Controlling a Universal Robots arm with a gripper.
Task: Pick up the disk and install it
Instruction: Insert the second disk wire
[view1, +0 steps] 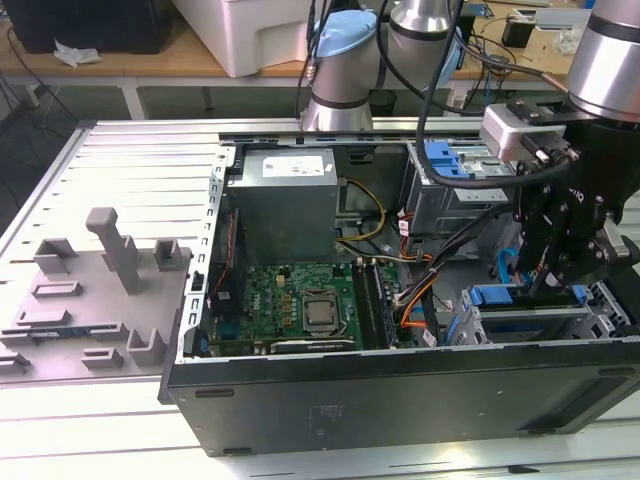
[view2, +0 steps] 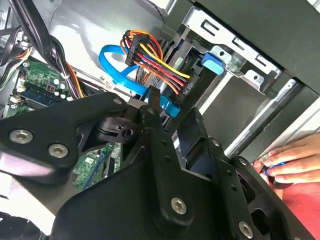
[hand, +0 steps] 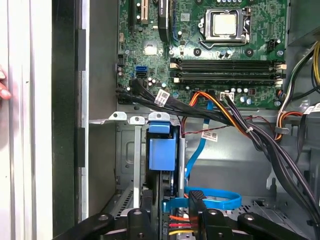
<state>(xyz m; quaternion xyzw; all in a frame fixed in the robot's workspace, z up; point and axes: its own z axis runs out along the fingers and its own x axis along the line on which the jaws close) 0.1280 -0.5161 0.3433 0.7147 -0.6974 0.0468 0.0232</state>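
Observation:
The disk (hand: 162, 155) stands on edge in a slot of the grey drive cage (hand: 131, 150), its blue end handle toward the motherboard. In the exterior view its blue handle (view1: 498, 296) shows in the case's front corner at the exterior view's right. My gripper (hand: 172, 202) is down over the disk's other end, right where a blue flat cable and a bundle of coloured wires arrive. In the second wrist view my gripper (view2: 170, 107) has a blue piece at its tip. In the exterior view my gripper (view1: 550, 285) hangs just right of the handle.
The open computer case (view1: 400, 400) lies on a slatted metal table. Inside are the motherboard (hand: 220, 55), a black cable bundle (hand: 260, 135) and a second cage with a blue bracket (view1: 445, 160). A person's hand (view2: 287, 160) rests beside the case. Grey fixtures (view1: 110, 260) stand at the exterior view's left.

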